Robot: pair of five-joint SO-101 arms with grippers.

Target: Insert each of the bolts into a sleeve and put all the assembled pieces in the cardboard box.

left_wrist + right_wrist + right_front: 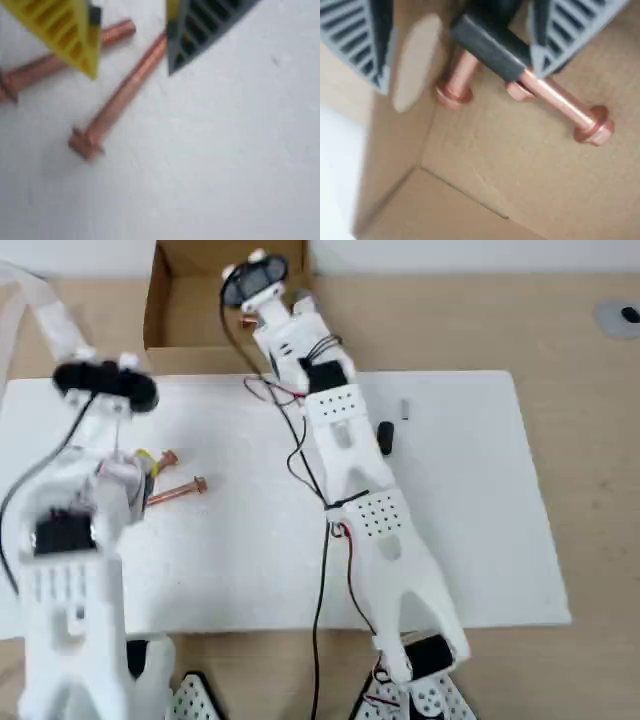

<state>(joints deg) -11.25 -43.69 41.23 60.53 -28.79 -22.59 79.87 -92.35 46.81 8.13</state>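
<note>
My left gripper hangs open just over two bare copper bolts on the white mat. In the left wrist view its yellow and black fingers straddle the tip of one bolt, while the other bolt lies beside it. From above, these bolts sit at the mat's left. My right gripper is over the cardboard box, open. Between its fingers a black sleeve with a bolt through it lies on the box floor, next to another assembled piece.
One black sleeve lies on the white mat right of the right arm, with a small grey piece behind it. The right arm stretches diagonally across the mat's middle. Cables trail alongside it.
</note>
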